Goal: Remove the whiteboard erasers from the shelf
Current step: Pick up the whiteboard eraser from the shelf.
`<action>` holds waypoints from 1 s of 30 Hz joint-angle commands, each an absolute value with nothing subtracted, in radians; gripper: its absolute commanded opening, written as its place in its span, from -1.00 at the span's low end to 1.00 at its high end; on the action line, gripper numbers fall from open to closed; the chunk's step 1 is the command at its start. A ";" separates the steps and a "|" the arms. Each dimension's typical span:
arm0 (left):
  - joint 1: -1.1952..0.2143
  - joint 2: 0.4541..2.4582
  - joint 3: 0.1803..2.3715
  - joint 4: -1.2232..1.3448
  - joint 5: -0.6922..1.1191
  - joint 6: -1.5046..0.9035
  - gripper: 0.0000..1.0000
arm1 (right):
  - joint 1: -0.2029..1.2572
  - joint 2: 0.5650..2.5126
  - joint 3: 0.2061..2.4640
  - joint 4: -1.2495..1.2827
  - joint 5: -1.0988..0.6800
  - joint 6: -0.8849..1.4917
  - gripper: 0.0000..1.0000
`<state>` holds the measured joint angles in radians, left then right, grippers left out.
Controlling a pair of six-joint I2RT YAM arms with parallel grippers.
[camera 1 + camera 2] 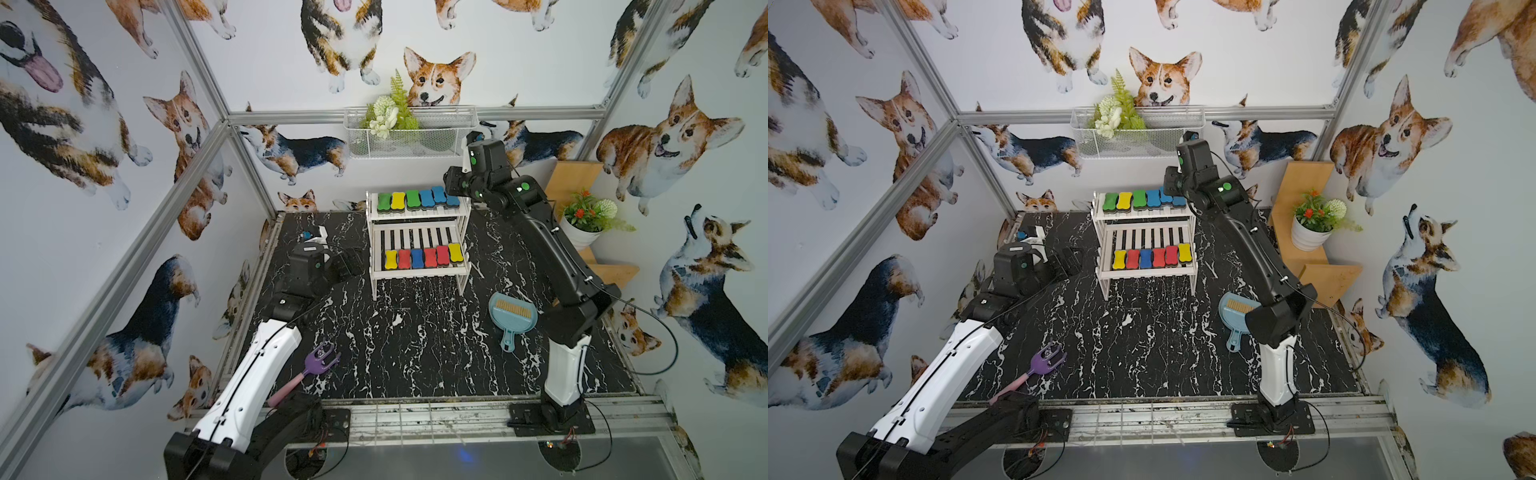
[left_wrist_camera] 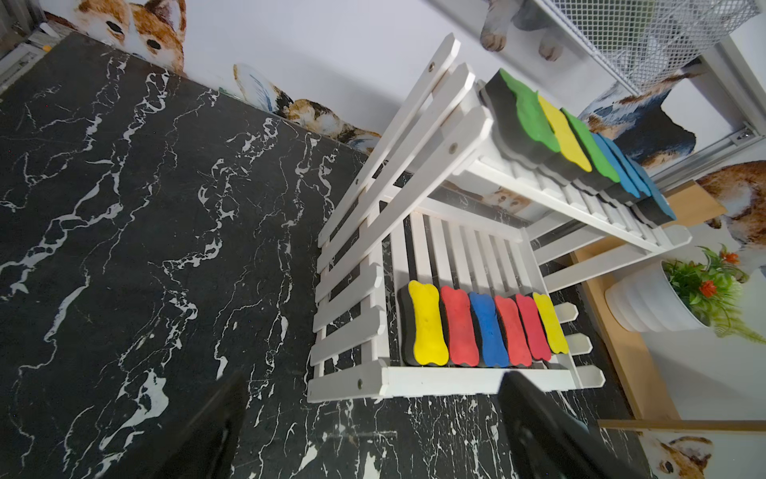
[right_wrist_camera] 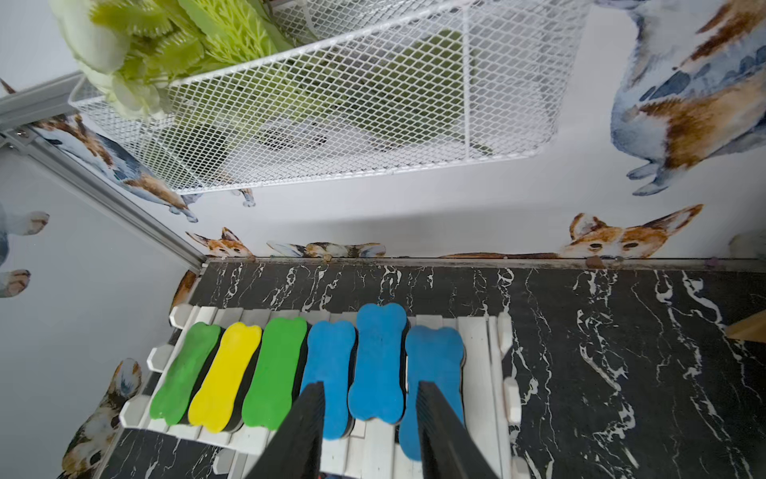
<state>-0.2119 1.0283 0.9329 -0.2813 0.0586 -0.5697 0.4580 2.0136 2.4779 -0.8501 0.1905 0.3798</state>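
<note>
Foam-topped whiteboard erasers (image 1: 412, 198) all sit on the shelf (image 1: 419, 215), six per tier, none removed yet. My right claw (image 3: 371, 387) stands part-open astride a blue eraser (image 3: 378, 361) on the upper tier, no grip evident. My left claw (image 2: 373, 427), wide, hovers beside the lower tier.

Evenly bright, soft shadows, wide-angle bending at the edges

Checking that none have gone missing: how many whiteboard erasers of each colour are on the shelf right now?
green erasers: 2
yellow erasers: 3
blue erasers: 4
red erasers: 3
Total on the shelf: 12
</note>
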 commanded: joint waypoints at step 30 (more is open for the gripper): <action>-0.211 1.032 0.927 -0.270 0.032 -0.538 0.99 | 0.418 1.978 2.204 -0.838 0.301 0.414 -0.29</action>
<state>-0.2119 1.0336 0.9279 -0.2813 0.0334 -0.5480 0.4271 2.0006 2.2433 -0.8154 0.2619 0.3874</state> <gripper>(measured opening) 0.996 0.357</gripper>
